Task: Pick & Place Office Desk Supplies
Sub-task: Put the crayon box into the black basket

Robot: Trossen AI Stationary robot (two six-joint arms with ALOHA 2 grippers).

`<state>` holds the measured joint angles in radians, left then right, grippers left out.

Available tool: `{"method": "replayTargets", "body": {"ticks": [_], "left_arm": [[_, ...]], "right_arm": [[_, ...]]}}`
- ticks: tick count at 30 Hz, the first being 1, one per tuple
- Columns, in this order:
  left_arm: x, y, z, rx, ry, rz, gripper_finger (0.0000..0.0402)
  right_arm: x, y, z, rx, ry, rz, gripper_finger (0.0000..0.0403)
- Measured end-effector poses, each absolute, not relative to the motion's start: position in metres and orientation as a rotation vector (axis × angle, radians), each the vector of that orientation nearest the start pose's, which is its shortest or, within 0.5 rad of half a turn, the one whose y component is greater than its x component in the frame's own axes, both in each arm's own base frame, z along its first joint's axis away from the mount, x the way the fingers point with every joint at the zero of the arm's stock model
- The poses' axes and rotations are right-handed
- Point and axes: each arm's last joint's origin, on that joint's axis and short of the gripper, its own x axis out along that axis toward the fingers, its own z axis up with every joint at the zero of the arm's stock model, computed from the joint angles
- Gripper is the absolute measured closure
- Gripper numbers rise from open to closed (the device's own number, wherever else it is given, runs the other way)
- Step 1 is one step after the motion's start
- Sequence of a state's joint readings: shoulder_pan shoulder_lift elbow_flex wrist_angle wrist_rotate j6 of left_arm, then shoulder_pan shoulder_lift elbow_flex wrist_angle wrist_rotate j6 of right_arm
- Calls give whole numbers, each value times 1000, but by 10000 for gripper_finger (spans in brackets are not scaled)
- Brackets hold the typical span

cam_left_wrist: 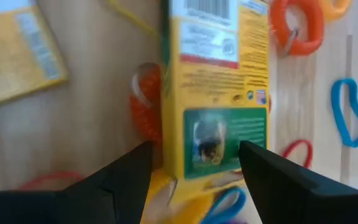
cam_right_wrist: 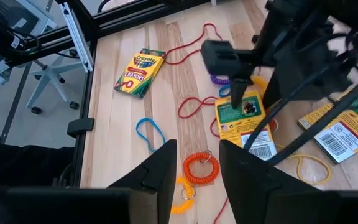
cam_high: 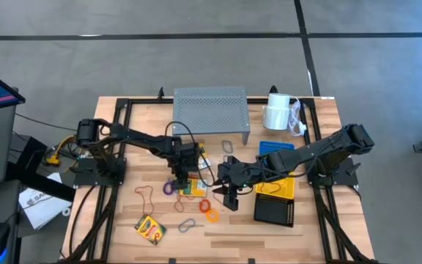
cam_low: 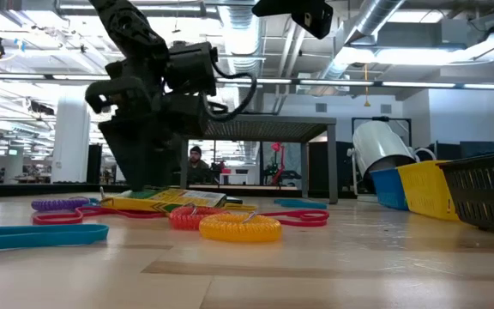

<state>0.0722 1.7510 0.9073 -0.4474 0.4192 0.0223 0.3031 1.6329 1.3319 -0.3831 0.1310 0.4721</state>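
L claw [cam_left_wrist: 194, 163] wide open astride 1 crayon box [cam_left_wrist: 219, 87]; R claw [cam_right_wrist: 197, 163] part-open, empty; 3 baskets [cam_high: 275, 210].

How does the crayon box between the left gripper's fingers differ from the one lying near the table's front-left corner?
The crayon box at the left gripper shows its back panel with a barcode; the corner crayon box shows its printed front. The first sits among loops with open fingers either side of it; the second lies against a red loop, away from the grippers. Both are yellow with green and lie flat.
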Motion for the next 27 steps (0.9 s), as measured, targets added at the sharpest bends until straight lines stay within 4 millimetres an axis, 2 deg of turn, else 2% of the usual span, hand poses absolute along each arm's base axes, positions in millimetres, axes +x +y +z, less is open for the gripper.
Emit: {"method": "replayTargets", "body": {"ticks": [6,16,21,27], "left_arm": [[301,2,129,-276,1261,-333,217],[299,2,134,-287,1257,-345,385],[295,2,143,-274,1259,-331,392],[285,2,166,-258,1221,-328,394]], "right_arm": [[347,105,291,305,694,4,285],[347,105,290,304,696,3,285],[347,105,290,302,699,3,285],[347,105,290,302,698,4,285]]}}
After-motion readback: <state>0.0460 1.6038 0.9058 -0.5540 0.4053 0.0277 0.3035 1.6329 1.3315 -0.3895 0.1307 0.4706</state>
